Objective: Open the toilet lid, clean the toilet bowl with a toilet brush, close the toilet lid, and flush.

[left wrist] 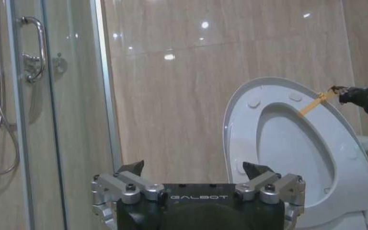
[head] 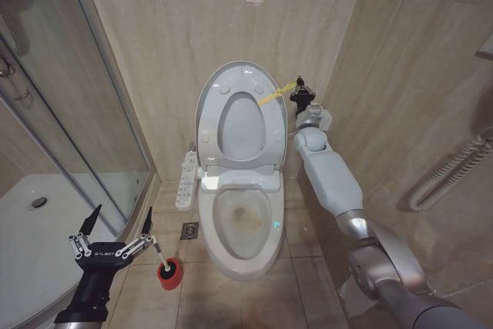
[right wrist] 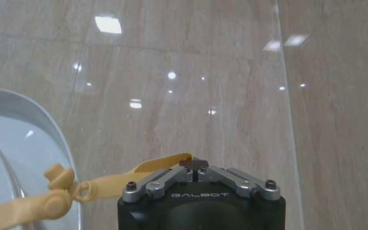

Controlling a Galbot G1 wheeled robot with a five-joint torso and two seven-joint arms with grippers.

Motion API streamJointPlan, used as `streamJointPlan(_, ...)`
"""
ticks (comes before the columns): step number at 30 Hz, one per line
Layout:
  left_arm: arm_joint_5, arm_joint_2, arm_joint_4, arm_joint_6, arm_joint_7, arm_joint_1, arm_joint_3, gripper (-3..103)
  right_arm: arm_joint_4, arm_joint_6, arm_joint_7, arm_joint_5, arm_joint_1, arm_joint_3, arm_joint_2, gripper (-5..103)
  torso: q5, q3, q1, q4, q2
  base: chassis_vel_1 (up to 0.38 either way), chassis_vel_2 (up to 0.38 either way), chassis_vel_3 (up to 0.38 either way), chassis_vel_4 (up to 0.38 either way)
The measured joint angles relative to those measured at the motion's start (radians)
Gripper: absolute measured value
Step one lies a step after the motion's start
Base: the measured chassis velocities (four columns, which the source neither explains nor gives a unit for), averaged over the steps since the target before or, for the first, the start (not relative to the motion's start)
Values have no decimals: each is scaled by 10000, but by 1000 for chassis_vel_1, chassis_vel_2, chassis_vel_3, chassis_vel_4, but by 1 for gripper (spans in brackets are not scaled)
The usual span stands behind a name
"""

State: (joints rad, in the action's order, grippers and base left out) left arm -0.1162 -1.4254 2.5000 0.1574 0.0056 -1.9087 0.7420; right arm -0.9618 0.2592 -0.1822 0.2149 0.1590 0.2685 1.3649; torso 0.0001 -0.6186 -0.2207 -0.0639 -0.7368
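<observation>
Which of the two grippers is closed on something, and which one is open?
The right gripper, up beside the raised toilet lid, is shut on the yellow ribbon. The left gripper, low near the red holder cup, is open.

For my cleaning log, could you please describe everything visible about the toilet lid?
The toilet lid is a white, glossy, plastic-looking oval, raised upright against the tiled wall with the ring seat folded up against it. A yellow ribbon is tied at its upper edge; the right claw is shut on the ribbon's free end.
</observation>
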Motion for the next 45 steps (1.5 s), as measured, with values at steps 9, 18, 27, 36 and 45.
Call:
streamJointPlan(9,0,0,0,0,0,0,0,100,-279,30,42,23,200,46,-158,0,0,0,0,1,0,0,0,0,0)
streamJointPlan(18,0,0,0,0,0,0,0,100,-2090,-572,-96,915,1269,-201,-904,-1,0,1,0,-5,-1,0,0,0,0)
streamJointPlan(27,0,0,0,0,0,0,0,100,-3772,-882,55,1799,2901,-425,-1640,25,2,1,0,-2,-1,0,0,0,0)
streamJointPlan(36,0,-1,0,0,0,0,0,100,-5385,-1152,-122,2470,4140,-314,-2040,52,0,1,0,0,-2,0,0,0,0)
streamJointPlan(45,0,0,0,0,1,0,0,100,-7864,-1761,-616,3221,6147,723,-2525,100,0,1,0,-3,-1,0,0,0,0)
